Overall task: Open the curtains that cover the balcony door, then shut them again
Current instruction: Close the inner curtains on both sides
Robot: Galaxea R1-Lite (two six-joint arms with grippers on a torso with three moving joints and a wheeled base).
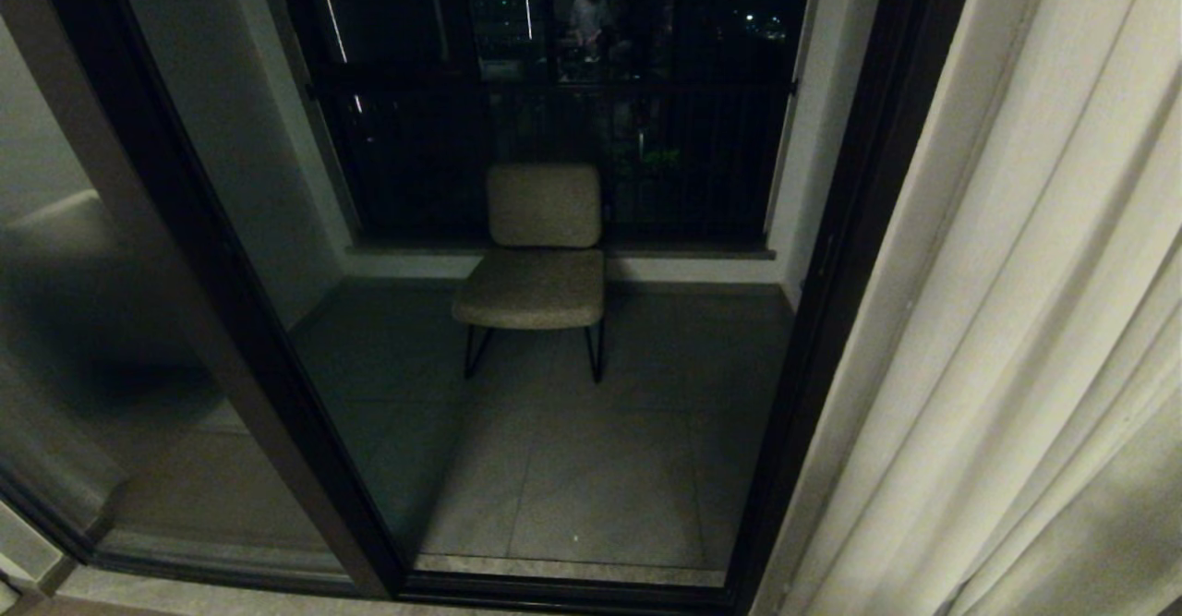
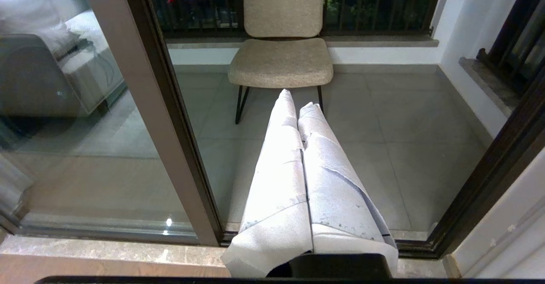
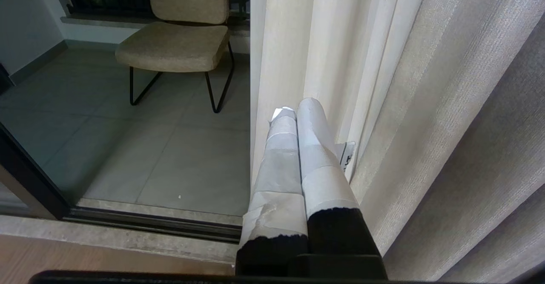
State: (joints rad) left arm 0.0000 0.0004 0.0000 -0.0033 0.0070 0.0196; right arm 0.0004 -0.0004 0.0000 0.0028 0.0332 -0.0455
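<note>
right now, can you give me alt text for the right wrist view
The right gripper, its tape-wrapped fingers pressed shut, points at the edge of a cream pleated curtain hanging on one side. Beyond the curtain edge, through the balcony door's dark frame, a beige padded chair on thin black legs stands on grey floor tiles.

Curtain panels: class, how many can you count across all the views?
1. The curtain panel hangs bunched at the right of the balcony door. A second may hang out of view on the left.

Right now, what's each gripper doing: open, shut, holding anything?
Left gripper: shut, holding nothing, facing the balcony door.
Right gripper: shut, holding nothing, close beside the curtain.
</note>
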